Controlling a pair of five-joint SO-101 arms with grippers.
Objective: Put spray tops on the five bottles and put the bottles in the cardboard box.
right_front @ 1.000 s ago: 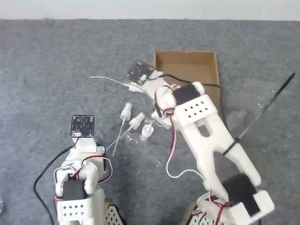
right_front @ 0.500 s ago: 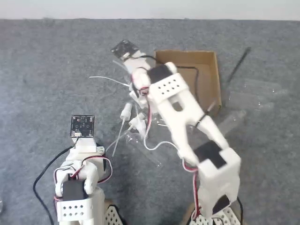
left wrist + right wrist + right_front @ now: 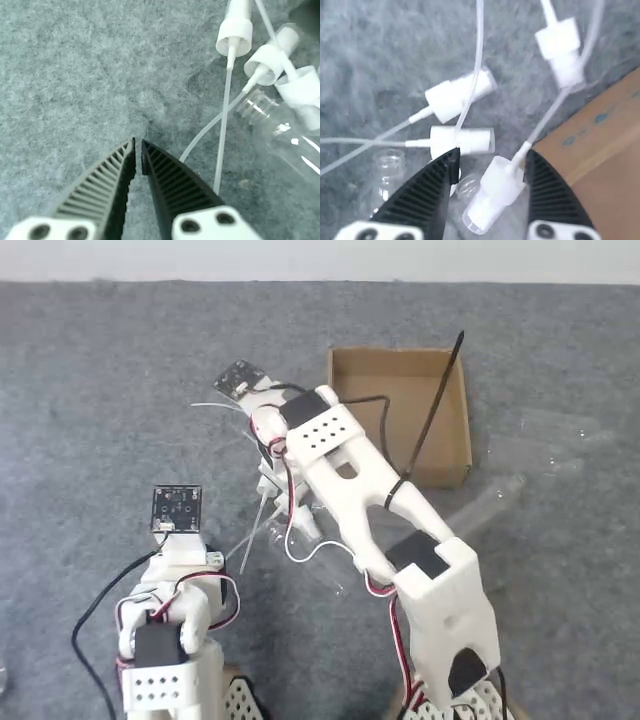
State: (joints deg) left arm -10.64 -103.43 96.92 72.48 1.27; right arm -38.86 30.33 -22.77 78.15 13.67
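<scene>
One spray top (image 3: 492, 192) between wide right pincer (image 3: 492, 154), tube toward back; left pincer (image 3: 138, 145) narrow.

You get no readable text here; the box (image 3: 612, 150) has blue marks (image 3: 600, 118), but they can't be made out.

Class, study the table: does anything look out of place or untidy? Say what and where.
Yes. The spray tops lie loose beside the cardboard box, their thin tubes crossing in a tangle. An uncapped bottle lies on its side among them; more bottles lie flat on the box's other side.
</scene>
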